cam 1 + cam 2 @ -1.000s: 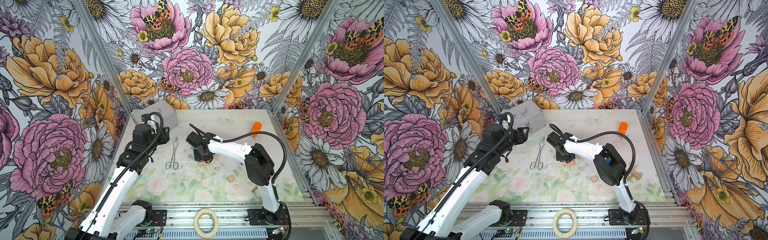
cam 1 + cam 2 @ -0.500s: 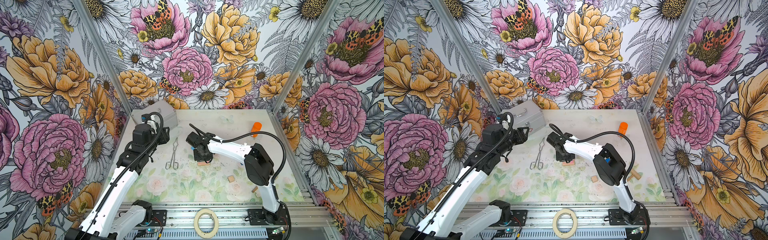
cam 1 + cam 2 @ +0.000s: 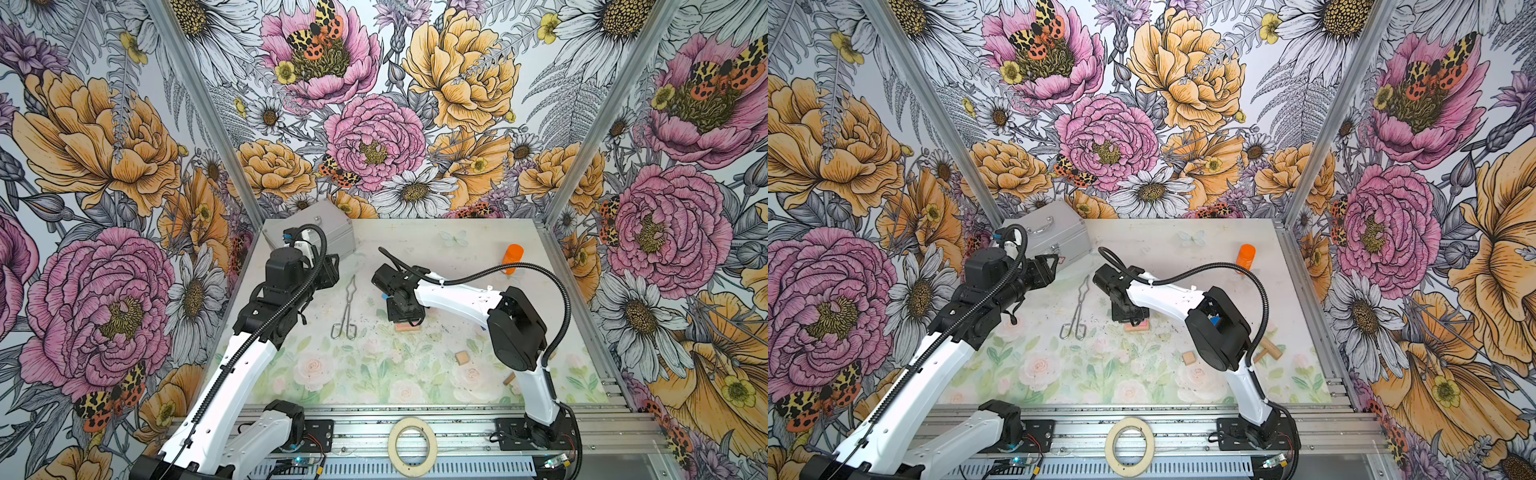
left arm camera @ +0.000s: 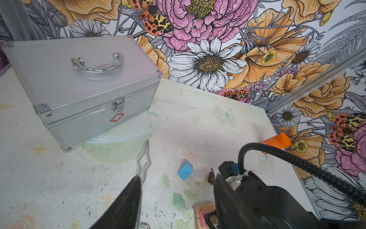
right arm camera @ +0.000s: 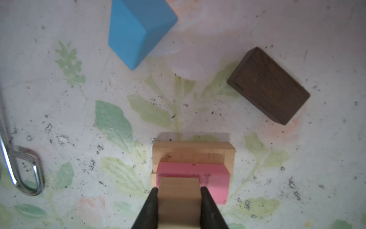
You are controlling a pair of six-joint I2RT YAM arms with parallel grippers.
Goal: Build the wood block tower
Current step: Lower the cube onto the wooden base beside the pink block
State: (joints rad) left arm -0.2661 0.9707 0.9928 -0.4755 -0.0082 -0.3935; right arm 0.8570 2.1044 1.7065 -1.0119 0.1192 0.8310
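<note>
Wood block tower (image 5: 193,152): two layers showing, standing near the middle of the tabletop (image 3: 415,245), directly under the right gripper (image 5: 179,190). A wide tan base is lying flat. A pink bar (image 5: 216,179) is resting on it, its long axis running crosswise to the arm's reach, in line with the way the fingers close.

Tan cube (image 5: 179,183): the right fingers (image 5: 150,210) are pinching it by two opposite faces and holding it straight over the pink bar, nearer one end than the other. Whether its underside is touching the pink cannot be told. Judged a placing step, with the cube going on as the third layer. The release is turning on the cube sitting flat and within the bar's width.

Dark brown bar (image 5: 267,87) and blue triangular prism: lying loose on the tabletop just beyond the tower, ahead of the right fingers and apart from each other. The brown bar's long axis is slanting against the pink bar's. The right arm is the nearer to both.

Left gripper (image 4: 176,176): fingers spread, holding nothing, hovering near the silver case (image 4: 79,83) and pointing toward the tower, well apart from it.

Also present: a loose tan block (image 3: 461,357) lying by the right arm's elbow, and silver tongs (image 3: 347,307) lying between the two arms.
</note>
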